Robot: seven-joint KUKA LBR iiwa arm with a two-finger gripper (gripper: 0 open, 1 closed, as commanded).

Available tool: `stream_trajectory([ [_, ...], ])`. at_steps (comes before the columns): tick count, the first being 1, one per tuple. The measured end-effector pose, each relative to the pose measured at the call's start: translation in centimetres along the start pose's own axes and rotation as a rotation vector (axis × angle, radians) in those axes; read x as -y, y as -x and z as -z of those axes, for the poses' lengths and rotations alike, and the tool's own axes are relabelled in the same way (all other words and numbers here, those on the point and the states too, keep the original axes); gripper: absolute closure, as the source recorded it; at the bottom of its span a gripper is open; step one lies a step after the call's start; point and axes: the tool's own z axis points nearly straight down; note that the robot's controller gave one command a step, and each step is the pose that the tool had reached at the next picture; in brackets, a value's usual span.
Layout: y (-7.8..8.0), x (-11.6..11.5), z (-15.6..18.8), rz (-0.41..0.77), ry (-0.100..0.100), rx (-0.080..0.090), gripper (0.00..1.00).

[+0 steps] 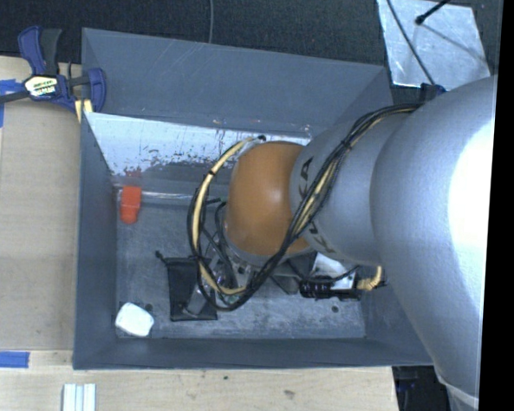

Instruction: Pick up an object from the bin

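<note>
Grey metal makes the floor of the bin (259, 318), and we see the gripper (198, 285) low over it, under the orange wrist cover (259, 205), the arm bent steeply down. We cannot tell how wide it is open, or if it has anything. A white lump (134, 320) lies near, to its lower left; an orange block (130, 203) lies farther, to the upper left. We judge this the approach: next it must centre on one thing and close.

Arm (422, 210): silver-grey, thick, rounded, right of cover.
Cover (259, 196): glossy orange-brown dome.
Cables (203, 191): yellow and black, looped around cover.
Gripper (198, 290): black, below cover.
</note>
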Motion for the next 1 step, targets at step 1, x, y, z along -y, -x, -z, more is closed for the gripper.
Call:
stream_trajectory([
  [1, 0.72, 1.50, -4.15, -0.129, 0.000, -0.001, 0.00],
])
